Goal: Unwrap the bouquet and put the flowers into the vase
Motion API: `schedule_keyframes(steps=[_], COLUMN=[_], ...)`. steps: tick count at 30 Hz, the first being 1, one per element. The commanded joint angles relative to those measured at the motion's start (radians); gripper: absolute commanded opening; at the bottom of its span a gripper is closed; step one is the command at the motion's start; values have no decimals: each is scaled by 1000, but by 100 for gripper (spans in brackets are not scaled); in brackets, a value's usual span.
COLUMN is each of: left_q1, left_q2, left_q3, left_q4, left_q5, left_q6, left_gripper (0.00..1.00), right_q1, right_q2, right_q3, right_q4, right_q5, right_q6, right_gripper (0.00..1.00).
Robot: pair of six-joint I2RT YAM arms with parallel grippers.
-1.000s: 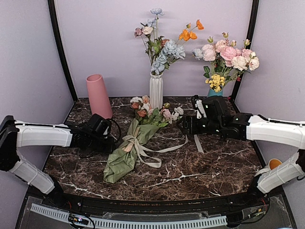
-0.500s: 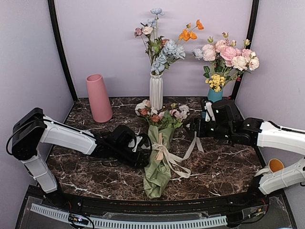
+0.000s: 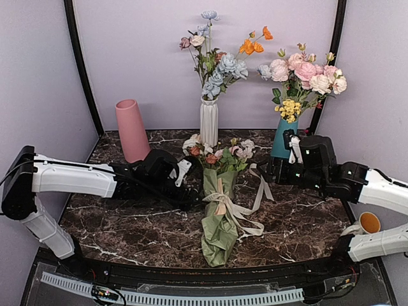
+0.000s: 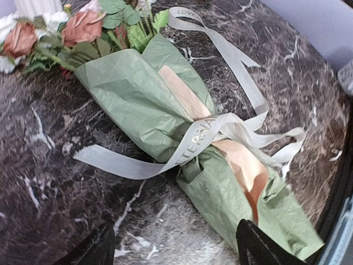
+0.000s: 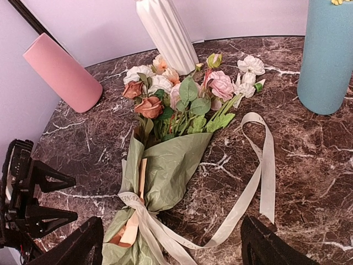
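Vase [image 3: 132, 131]: upright at the back left of the dark marble table [image 3: 299, 220], behind the left gripper and well apart from it.

Left gripper [image 5: 58, 197]: low over the table with its fingers spread wide and nothing between them. It points rightward at the bouquet, and the green wrap lies just ahead of its fingertips.

Bouquet [image 3: 220, 217]: lying flat between the two grippers, nearer the left one. The closed end of the paper points toward the near edge and the open end toward the back. The wrap is on — crinkled olive-green paper over a tan inner sheet.

Flowers [image 3: 217, 152]: inside the wrap, with pink, white and rust heads fanning out of its far end, ahead of both grippers and near the foot of the white ribbed vase [image 3: 209, 121].

Ribbon [image 3: 258, 191]: cream and knotted round the middle of the wrap. One long tail loops out across the table toward the right gripper and ends near it.

Right gripper [image 3: 273, 172]: fingers wide and empty, facing the bouquet from its right side. The teal vase [image 3: 280, 137] stands just beside it, toward the back.
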Motion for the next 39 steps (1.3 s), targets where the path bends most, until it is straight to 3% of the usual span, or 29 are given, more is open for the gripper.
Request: schedule_keyframes(steps=[1,6,10,17,25,35,39], left_q1=[16,60,87,107,107,107,107], left_q2=[41,106,216,354,372,374,375], left_q3=[45,100,190,289,292,271,272], left_q4=[-12,71,54,29,33,41,55], left_q5=[50,225,277,337,409,421,400], left_q6=[237,327,358,373,387,387,384], left_gripper=[71,60,46,42,39,24,12], right_q1=[5,4,4,4,5,5,4], right_q2=[13,40,33,18,21,24,30], right_q3=[-23,-36,-49,-76,-84,-79,-73], right_q4=[49,64,72,93,97,105,108], right_q5=[-5,-35,-37,-54,-51,-62,-67], right_q6=[4,1,3,11,12,13,14], right_gripper=[85,85,85,86,86,86,86])
